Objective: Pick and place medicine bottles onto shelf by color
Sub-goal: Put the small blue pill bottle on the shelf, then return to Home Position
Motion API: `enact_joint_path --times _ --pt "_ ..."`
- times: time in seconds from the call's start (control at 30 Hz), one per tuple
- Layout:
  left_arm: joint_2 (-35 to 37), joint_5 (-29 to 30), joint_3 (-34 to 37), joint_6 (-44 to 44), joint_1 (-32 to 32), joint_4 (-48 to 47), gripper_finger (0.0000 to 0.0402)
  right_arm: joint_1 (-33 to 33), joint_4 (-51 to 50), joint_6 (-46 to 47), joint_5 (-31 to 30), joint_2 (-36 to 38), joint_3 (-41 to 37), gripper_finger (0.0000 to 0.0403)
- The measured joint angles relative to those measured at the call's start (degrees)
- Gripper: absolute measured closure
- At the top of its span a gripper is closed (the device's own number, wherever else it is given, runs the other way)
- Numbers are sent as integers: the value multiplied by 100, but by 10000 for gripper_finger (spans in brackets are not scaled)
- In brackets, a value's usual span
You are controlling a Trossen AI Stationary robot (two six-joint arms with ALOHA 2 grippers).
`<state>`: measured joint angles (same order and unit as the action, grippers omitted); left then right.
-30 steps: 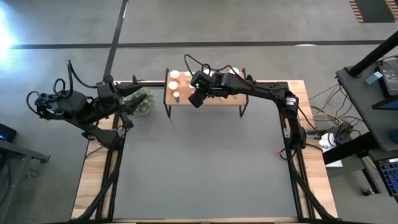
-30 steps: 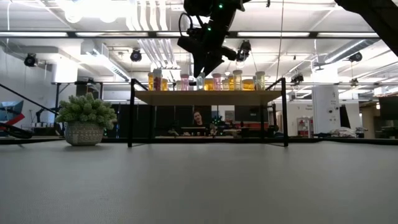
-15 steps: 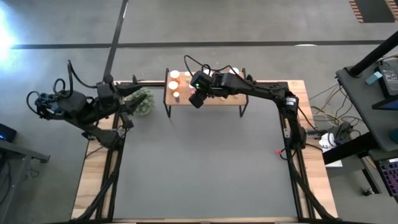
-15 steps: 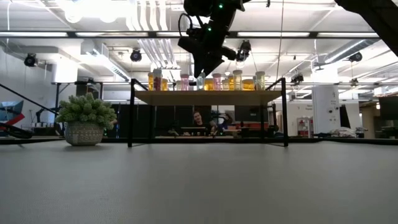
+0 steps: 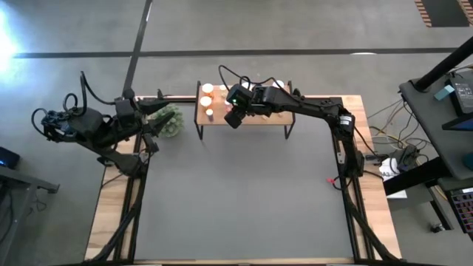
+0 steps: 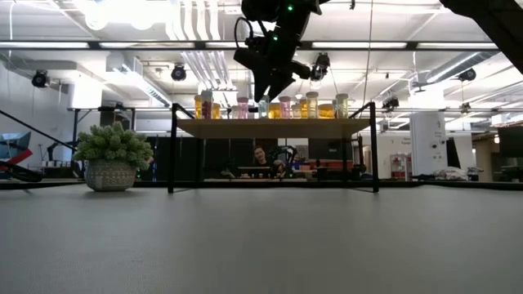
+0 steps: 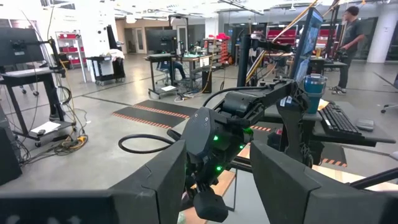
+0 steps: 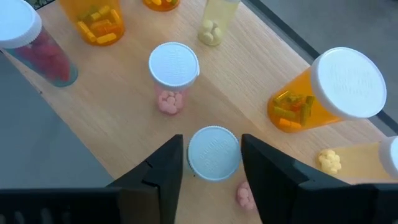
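R gripper (image 8: pixel 210 163) was positioned over the shelf (image 8: pixel 124 118), fingers spread either side of a white-capped pale bluish bottle (image 8: pixel 213 154) standing on the wood; contact couldn't be confirmed. Placing step judged nearly done; next: straight lift clear. Bottle row (image 6: pixel 270 106) was shown in low view. L gripper (image 7: pixel 217 177) was parked by the surface's edge, fingers spread, empty.

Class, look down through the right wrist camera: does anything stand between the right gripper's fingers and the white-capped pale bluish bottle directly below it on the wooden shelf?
Nothing visible does. The right gripper hangs over the light-wood shelf, its fingers either side of the white-capped pale bluish bottle, with only narrow gaps between. Neighbouring bottles stand clear.
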<state>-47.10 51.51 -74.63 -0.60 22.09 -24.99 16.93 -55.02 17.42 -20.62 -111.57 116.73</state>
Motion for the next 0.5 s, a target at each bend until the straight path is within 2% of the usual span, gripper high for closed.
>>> enact_joint_path --times 0.27,0.4,0.5 --pt "25 -2 2 2 0 -6 240 -2 -15 16 2 136 0 189" --pt "32 0 2 2 0 -7 240 -5 -22 16 7 435 0 167" --pt "49 -2 2 1 2 -66 240 -13 -128 -63 246 748 0 158"
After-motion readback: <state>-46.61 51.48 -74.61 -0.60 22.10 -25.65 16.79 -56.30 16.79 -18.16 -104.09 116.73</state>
